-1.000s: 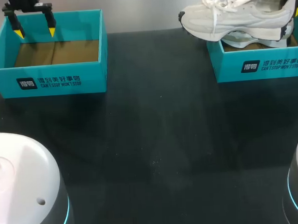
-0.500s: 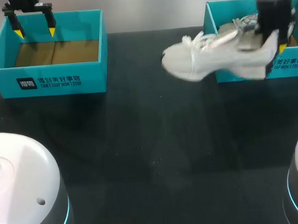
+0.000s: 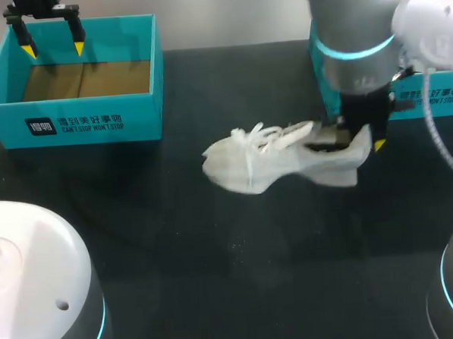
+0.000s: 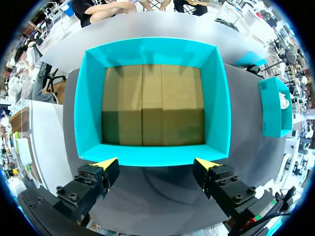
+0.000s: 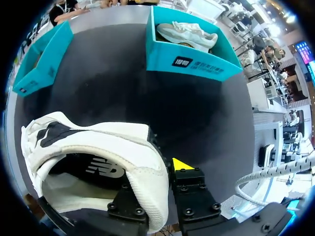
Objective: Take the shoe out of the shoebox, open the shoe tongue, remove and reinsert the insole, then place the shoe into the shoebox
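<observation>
**Right gripper point(image 3: 354, 141) clamped on the shoe point(image 3: 268, 166)**

We hold its heel beside the half-hidden right shoebox point(image 3: 435, 98), one finger buried inside; blur hides whether the sole touches the table point(image 3: 216, 253). Left gripper point(image 3: 51, 48) spread over the left shoebox point(image 3: 72, 120).

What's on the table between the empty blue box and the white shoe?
Nothing. In the head view, only bare black table lies between the empty box and the shoe.

Bright even light, soft sheen on the dark table point(image 3: 238, 245), faint shadows, shoe point(image 3: 272, 165) blurred in head view.
</observation>
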